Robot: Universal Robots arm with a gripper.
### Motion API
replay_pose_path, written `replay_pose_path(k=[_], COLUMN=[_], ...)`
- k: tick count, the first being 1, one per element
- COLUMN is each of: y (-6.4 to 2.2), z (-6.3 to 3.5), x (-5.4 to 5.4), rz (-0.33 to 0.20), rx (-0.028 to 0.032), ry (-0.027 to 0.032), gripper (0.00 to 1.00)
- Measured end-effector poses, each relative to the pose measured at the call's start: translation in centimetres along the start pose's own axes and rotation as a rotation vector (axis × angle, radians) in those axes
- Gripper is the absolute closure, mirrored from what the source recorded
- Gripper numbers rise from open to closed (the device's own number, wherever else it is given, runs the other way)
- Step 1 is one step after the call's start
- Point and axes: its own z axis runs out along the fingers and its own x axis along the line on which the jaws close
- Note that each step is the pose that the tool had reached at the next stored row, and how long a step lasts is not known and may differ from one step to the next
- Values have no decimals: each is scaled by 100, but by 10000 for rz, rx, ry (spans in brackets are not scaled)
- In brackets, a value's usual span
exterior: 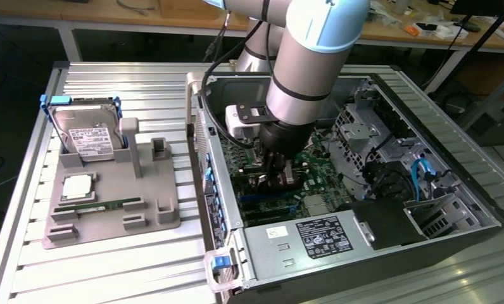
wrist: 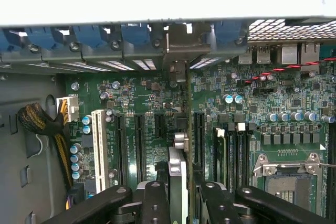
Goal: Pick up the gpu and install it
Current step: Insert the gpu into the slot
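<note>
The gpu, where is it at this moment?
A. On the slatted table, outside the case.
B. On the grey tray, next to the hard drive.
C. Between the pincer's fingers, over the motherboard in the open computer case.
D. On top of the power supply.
C: in the wrist view the gpu stands edge-on, gripped in the pincer, above the motherboard.

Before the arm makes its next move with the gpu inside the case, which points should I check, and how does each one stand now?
1. The gripper grips the gpu: ok.
2. The gpu stands edge-on, parallel to the black slots: ok.
3. Its far end points at the case's rear wall: ok.
4. The cable bundle lies apart from the gpu: ok.
5. The gpu's edge is fully down in its slot: cannot tell.
</note>
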Motion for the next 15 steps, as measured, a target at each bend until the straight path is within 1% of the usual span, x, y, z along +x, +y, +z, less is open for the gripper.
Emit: replay_pose_path(k=[10, 15], y=[0, 0], z=[-1, -1], x=[1, 1], rz=[7, 118], rx=[-1, -1], ry=[2, 2], gripper=[72, 72])
